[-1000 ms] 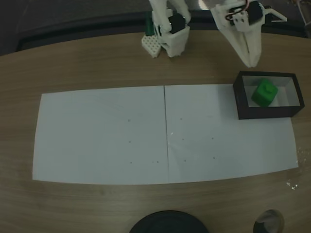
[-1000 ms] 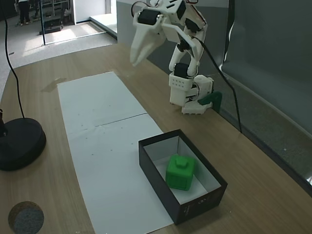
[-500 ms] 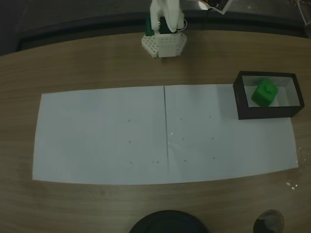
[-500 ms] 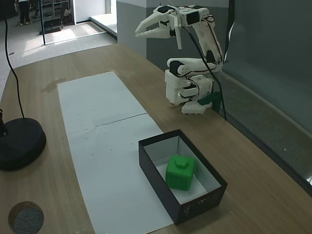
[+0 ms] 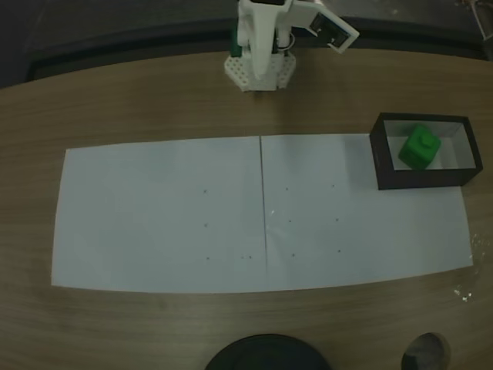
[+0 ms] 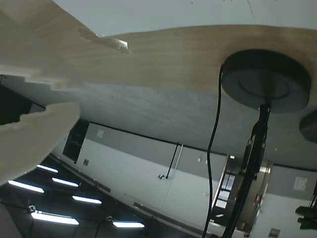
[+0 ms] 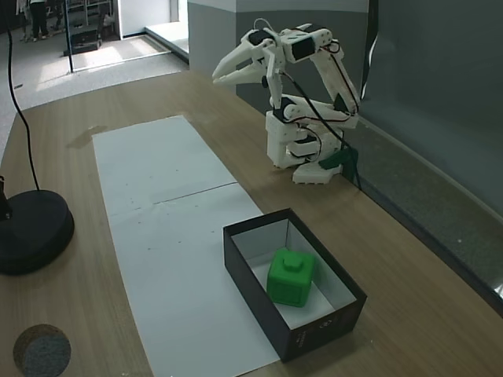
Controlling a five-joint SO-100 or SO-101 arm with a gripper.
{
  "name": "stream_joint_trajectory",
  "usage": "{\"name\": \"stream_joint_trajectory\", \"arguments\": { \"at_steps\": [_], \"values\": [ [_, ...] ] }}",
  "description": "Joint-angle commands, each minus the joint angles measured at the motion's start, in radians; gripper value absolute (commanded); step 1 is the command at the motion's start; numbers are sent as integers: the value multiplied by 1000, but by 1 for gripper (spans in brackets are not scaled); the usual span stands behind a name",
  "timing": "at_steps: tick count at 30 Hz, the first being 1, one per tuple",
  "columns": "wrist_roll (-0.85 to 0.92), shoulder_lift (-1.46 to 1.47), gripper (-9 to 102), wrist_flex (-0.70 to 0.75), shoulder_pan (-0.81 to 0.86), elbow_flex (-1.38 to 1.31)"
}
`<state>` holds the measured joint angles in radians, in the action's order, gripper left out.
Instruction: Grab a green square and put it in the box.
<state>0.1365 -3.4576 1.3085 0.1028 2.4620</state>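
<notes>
- The green square (image 7: 291,276) sat inside the box (image 7: 252,265), on its white floor, star-like bump facing up; in a fixed view (image 5: 420,147) it lay mid-box.
- The box stood on the desk (image 7: 71,118), at the end of the white paper (image 7: 157,196).
- The gripper (image 7: 222,71) was folded back above the arm's base (image 7: 295,149), well apart from the box, jaws shut and holding nothing.
- A black round stand base (image 7: 31,232) rested on the desk beside the paper.

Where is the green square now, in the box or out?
In: the green square sits on the white floor inside the box, untouched by the gripper.
</notes>
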Motion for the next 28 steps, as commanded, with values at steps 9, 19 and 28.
{"name": "stream_joint_trajectory", "arguments": {
  "at_steps": [9, 19, 28],
  "values": [
    [0, -15, 0, -17, -5, 390],
    [-2, -15, 0, -41, 2, 515],
    [-150, -15, 0, -15, 3, 538]
  ]
}}
